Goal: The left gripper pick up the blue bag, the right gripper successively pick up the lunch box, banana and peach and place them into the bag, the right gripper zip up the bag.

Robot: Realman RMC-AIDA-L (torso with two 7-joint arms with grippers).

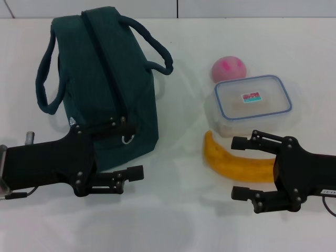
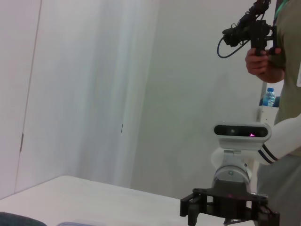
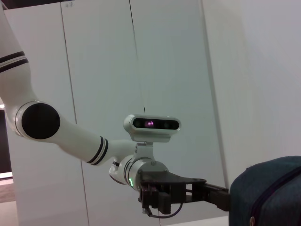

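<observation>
We're set: our left gripper (image 1: 137,148), jaws wide and empty, sits at the blue bag (image 1: 105,79)'s near end, bag stretching toward twelve o'clock. Right gripper (image 1: 236,168), open too, waits at the banana (image 1: 236,163)'s three o'clock.

One blue bag (image 1: 110,89) stands on the bench (image 1: 173,220), and it carries two loop handles, one on each side. To the right of the bag there are three items to pack: one peach (image 1: 229,68), one lunch box (image 1: 253,103) just in front of the peach, and one banana (image 1: 236,164) in front of the box. Two black hands are in sight, the left hand (image 1: 134,152) at the bag's near end and the right hand (image 1: 240,168) by the banana.
</observation>
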